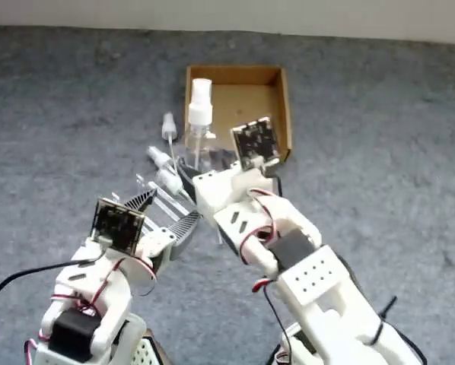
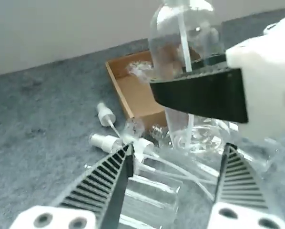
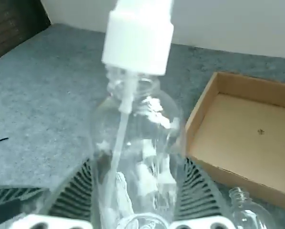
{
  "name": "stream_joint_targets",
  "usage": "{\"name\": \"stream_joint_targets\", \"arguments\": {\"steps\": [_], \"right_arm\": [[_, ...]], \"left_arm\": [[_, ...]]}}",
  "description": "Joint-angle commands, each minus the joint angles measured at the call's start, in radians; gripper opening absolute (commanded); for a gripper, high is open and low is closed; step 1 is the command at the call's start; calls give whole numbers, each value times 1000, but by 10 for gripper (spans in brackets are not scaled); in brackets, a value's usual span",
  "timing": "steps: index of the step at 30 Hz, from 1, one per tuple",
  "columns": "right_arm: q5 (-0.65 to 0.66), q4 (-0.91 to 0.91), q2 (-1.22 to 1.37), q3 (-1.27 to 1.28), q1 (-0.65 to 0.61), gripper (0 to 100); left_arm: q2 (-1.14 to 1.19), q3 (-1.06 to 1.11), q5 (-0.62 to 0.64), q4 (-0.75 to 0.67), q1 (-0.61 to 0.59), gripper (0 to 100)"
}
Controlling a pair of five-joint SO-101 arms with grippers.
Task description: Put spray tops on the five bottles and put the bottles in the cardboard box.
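A clear plastic bottle (image 3: 142,143) with a white spray top (image 3: 138,38) at its neck is held upright in the air, the top's thin tube running down inside. The right gripper (image 3: 140,191) has its black ribbed fingers (image 3: 78,193) closed against the bottle's two sides. The bottle is just beside the shallow brown cardboard box (image 3: 199,114), not in it.

The left gripper (image 2: 173,162) is spread wide over clear bottles (image 2: 142,193) lying on the floor and holds nothing. Loose white spray tops (image 1: 168,125) with tubes lie near the box's left wall.

The box, the loose tops and the other bottles rest on grey short-pile carpet (image 1: 60,114). A plain white wall (image 1: 227,11) runs along the far edge.
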Motion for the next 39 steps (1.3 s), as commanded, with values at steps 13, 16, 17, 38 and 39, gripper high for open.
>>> {"name": "stream_joint_targets", "arguments": {"steps": [13, 16, 17, 38, 39], "right_arm": [[-12, 214, 31, -177, -67, 3], [-12, 216, 31, -177, -67, 3], [-12, 216, 31, -180, -67, 3], [43, 217, 30, -173, -7, 3], [44, 217, 30, -173, -2, 3]], "left_arm": [[22, 97, -5, -172, -81, 245], [22, 102, -5, -172, -88, 245], [22, 113, -6, -176, -88, 245], [21, 160, -54, -204, -127, 245], [21, 166, -54, -204, -127, 245]]}}
